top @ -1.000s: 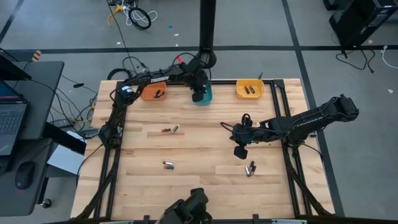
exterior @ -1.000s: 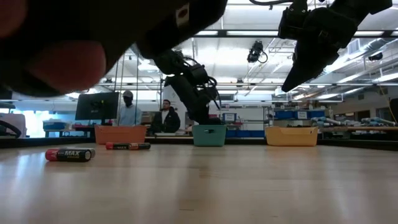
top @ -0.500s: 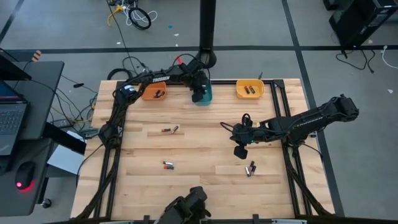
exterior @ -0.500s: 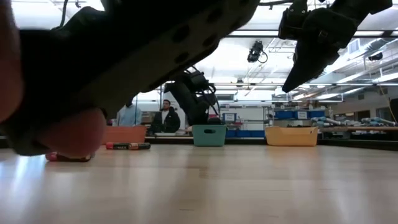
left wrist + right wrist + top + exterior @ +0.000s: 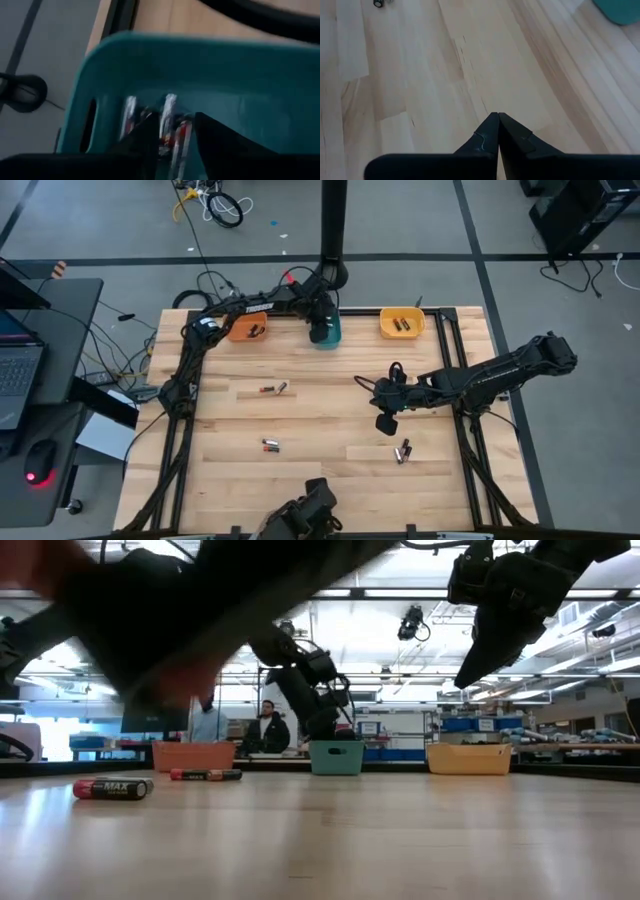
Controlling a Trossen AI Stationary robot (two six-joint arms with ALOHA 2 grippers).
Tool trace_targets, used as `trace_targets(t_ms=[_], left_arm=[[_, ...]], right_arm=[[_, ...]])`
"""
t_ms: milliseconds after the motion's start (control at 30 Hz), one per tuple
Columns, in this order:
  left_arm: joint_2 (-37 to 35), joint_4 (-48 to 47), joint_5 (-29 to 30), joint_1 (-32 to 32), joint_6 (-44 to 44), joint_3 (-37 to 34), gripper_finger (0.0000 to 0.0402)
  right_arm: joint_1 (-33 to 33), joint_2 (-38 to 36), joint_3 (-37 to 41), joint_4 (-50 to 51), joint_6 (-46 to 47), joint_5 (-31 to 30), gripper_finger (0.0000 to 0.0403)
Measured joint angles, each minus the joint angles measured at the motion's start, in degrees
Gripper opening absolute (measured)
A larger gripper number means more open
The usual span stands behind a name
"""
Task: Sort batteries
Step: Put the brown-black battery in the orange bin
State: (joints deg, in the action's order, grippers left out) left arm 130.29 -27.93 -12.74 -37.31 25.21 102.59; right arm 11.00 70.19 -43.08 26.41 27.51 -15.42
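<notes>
Left pincer point(image 5: 319, 332) over teal bin point(image 5: 210, 65), fingers parted, nothing gripped; cells point(image 5: 170, 117) lying in bin below.
Right pincer point(image 5: 386, 423) shut, empty, mid-surface; nearest loose cells point(image 5: 403, 450) just near-right of it, long axis roughly near-far.

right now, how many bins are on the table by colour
orange bin: 1
teal bin: 1
yellow bin: 1
total: 3
</notes>
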Motion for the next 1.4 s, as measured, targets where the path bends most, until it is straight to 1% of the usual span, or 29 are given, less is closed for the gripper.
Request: trace_targets(t_ms=[67,167,233,300,367,433,600,733,833,967,1067,1167,1300,1400], left_arm=[[-1.33,1.37,0.08,0.65,0.29,0.00,0.0109],[-4.02,3.50,-0.58,1.49,0.33,-0.02,0.0062],[-6.41,5.72,-2.23,1.80,0.23,-1.36,0.0026],[-8.79,9.31,-3.72,2.14,0.02,-3.57,0.0009],[-11.77,12.90,-4.41,2.58,-0.23,-7.40,0.0009],[-15.33,18.85,-4.45,3.13,-0.34,-12.59,0.0009],[-25.63,35.38,-4.43,4.64,-4.26,-28.85,0.0004],[-33.90,45.27,-3.33,6.71,-6.57,-41.80,0.0006],[-40.36,51.44,-1.96,9.04,-7.67,-50.44,0.0006],[-47.50,55.95,1.81,12.09,-8.28,-59.88,0.0007],[-51.49,58.90,3.43,14.00,-9.24,-65.24,0.0007],[-54.04,59.76,4.90,15.14,-10.75,-68.97,0.0007],[-55.20,60.41,7.29,16.47,-11.07,-71.83,0.0007],[-55.16,61.18,8.58,16.90,-11.06,-72.98,0.0007]], right_arm=[[0.04,-0.02,-0.98,1.68,0.03,0.02,0.0021],[0.57,-0.02,-3.53,5.70,1.11,-0.02,0.0026],[1.21,-0.09,-5.12,8.09,1.70,-0.09,0.0032],[2.11,-0.11,-6.25,10.01,2.59,-0.13,0.0039],[3.32,-0.11,-6.59,11.45,3.69,-0.15,0.0049],[4.68,-0.11,-6.59,13.05,5.57,-0.13,0.0060],[8.52,-0.11,-6.59,17.46,12.37,-0.15,0.0088],[12.36,-0.11,-6.59,19.98,15.07,1.08,0.0109],[15.30,-0.11,-6.59,22.09,14.92,3.57,0.0121],[18.28,0.03,-5.67,23.22,14.28,5.07,0.0126],[19.10,0.07,-3.49,23.37,14.01,8.18,0.0125],[19.09,0.09,-1.32,22.79,13.99,10.91,0.0124],[20.42,0.09,0.79,20.24,13.25,13.32,0.0124],[22.01,0.43,1.74,18.58,12.45,13.77,0.0124]])
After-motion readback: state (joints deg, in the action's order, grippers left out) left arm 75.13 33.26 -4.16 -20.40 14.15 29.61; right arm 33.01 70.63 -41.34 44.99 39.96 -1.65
